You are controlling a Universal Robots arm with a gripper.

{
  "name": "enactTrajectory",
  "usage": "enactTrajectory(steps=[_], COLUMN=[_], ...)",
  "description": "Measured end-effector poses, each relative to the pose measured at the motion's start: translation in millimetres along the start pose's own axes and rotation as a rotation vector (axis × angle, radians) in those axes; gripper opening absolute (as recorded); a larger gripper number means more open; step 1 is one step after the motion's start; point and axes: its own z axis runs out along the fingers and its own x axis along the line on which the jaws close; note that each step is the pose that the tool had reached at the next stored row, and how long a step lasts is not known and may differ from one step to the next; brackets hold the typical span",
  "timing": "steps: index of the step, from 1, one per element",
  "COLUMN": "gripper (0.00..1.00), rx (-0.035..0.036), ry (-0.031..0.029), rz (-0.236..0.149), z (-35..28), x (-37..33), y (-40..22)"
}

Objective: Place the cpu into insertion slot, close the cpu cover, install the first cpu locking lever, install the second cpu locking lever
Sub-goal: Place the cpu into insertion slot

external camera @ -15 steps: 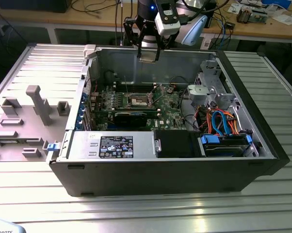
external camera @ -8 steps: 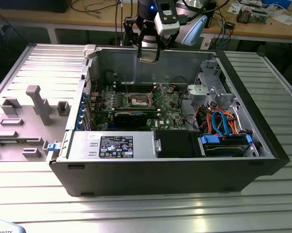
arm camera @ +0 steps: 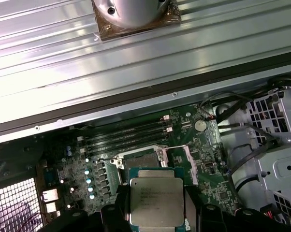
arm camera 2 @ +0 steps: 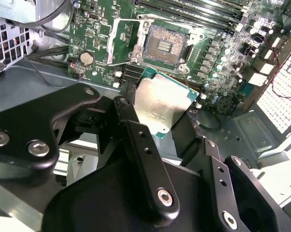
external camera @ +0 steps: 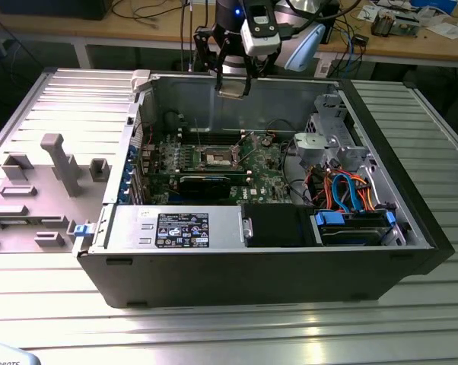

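My gripper hangs above the back wall of the open computer case, shut on the cpu. In both wrist views the cpu is a flat silver square held by its edges between the black fingers. Below it, on the green motherboard, the insertion slot lies uncovered, its dark contact field showing. The cpu cover is a thin silver frame standing raised at one side of the slot. The cpu is well above the slot and touches nothing.
The case walls ring the board. A grey drive cage and blue and orange cables fill the exterior view's right side. A power supply sits in front. Grey fixtures stand on the ribbed table.
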Motion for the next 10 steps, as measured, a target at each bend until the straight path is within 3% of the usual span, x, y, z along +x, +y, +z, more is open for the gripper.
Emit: enactTrajectory(steps=[10], gripper=[0.54], rx=[-0.001], ry=[-0.0047], rz=[0.053], z=[0.2], x=[2.3], y=[-0.6])
